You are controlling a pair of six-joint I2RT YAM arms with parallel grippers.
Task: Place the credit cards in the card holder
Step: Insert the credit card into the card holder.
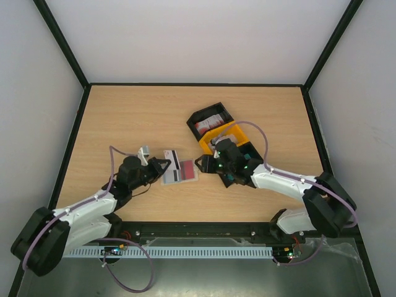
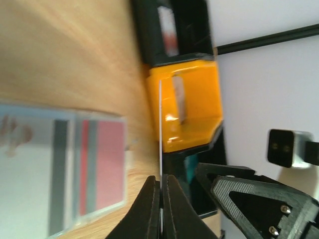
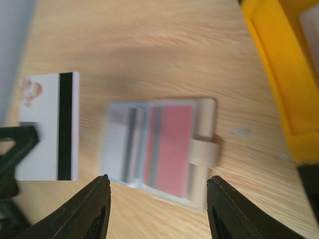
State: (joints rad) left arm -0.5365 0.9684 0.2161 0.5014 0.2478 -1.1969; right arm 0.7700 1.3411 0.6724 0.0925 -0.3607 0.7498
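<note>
Closest to the left wrist lens, the left gripper [image 2: 161, 183] has its two black fingers pressed together on the long edge of a white card [image 2: 160, 124]. From here the card shows only as a thin bright line running straight out from the tips. In the right wrist view the same card lies face-on, white with a dark stripe across it and a small reddish mark at one corner. It looks roughly level with the wooden table [image 1: 124, 117], though it hangs in the air above it. It is held above the card holder [image 3: 159, 144], overlapping it as seen from above. The card holder lies open and flat on the table between the two arms. Its clear pockets face up and a beige tab sticks out on the side toward the tray. A red card [image 3: 172, 142] fills one pocket, and something whitish with grey stripes fills the other, too blurred to name. The right gripper [image 3: 157, 181] hangs over the near edge of the holder, its jaws spread wide with nothing between them. The black-and-yellow tray [image 1: 228, 132] stands to the right of the holder, next to the right arm's wrist, and red-and-white cards [image 1: 207, 122] show in its far black compartment.
</note>
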